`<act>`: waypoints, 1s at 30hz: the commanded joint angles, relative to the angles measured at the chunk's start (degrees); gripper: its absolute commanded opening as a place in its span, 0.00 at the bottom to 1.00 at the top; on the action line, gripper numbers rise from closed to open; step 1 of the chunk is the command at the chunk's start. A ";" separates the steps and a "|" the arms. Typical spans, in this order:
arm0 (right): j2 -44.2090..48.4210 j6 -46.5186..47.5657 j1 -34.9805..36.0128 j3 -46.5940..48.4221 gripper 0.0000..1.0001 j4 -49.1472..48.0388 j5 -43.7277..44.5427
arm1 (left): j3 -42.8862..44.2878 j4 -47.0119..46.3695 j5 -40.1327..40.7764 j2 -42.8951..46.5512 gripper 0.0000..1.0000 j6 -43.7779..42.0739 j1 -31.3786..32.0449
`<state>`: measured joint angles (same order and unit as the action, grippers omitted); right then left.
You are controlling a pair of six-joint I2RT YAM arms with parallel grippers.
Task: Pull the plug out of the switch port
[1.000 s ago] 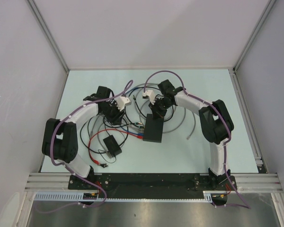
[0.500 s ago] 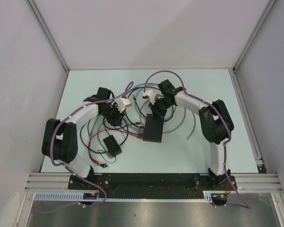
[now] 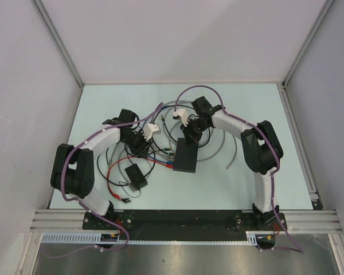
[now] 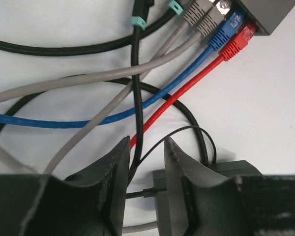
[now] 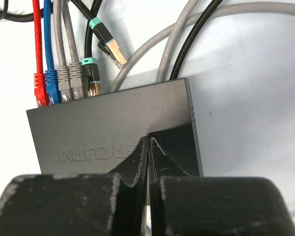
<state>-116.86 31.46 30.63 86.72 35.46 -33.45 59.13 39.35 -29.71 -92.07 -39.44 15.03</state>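
Note:
The switch (image 3: 186, 156) is a flat dark grey box; it fills the right wrist view (image 5: 113, 130). Its port row holds a red plug (image 5: 39, 91), a blue plug (image 5: 51, 84), two grey plugs (image 5: 70, 81) and a black teal-collared plug (image 5: 91, 77). A loose gold-tipped plug (image 5: 112, 48) lies unplugged to the left of it. My right gripper (image 5: 148, 141) is shut, its tips pressed on the switch's top. My left gripper (image 4: 146, 152) is open over the cables, short of the red plug (image 4: 238, 42) and blue plug (image 4: 226, 28). A black cable runs between its fingers (image 4: 119, 167).
A smaller black box (image 3: 136, 176) with thin wires lies near left of the switch and shows under my left fingers (image 4: 211, 169). Grey, black, blue and red cables (image 3: 160, 123) loop across the table between the arms. A red lead (image 3: 112, 172) trails to the near left.
My left gripper has moved a little nearer, closer to the switch's port edge. The right gripper and the switch have not moved.

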 commanded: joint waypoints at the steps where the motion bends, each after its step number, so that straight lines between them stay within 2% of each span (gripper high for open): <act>1: -4.96 -0.26 0.48 -2.52 0.00 6.29 4.18 | -0.95 -2.00 -0.78 -1.44 0.38 -1.25 0.88; 6: -4.87 -0.26 0.48 -2.52 0.00 6.29 4.27 | -1.91 -4.54 1.67 -2.85 0.33 -1.08 1.67; 10: -4.87 -0.35 0.57 -2.52 0.00 6.37 4.45 | -1.74 -4.55 2.99 -1.54 0.15 -2.48 1.67; 13: -4.87 -0.35 0.48 -2.52 0.00 6.37 4.45 | -1.04 0.08 3.95 1.44 0.05 -7.04 1.50; 16: -4.96 -0.26 0.39 -2.52 0.00 6.37 4.27 | 0.63 3.97 5.80 2.86 0.00 -11.79 0.10; 19: -5.05 -0.26 0.39 -2.52 0.00 6.29 4.10 | 2.74 7.13 6.95 2.95 0.00 -12.06 -3.68; 27: -5.31 -0.61 0.39 -2.52 0.00 5.85 4.01 | 3.71 6.09 8.36 1.64 0.00 -9.43 -10.62; 30: -5.31 -0.61 0.31 -2.43 0.00 5.85 4.10 | 3.27 9.76 8.88 1.46 0.00 -14.68 -11.07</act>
<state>-117.08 30.52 30.48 86.85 35.42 -33.67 60.62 45.71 -22.04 -91.22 -48.69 5.08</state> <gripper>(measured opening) 0.007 0.022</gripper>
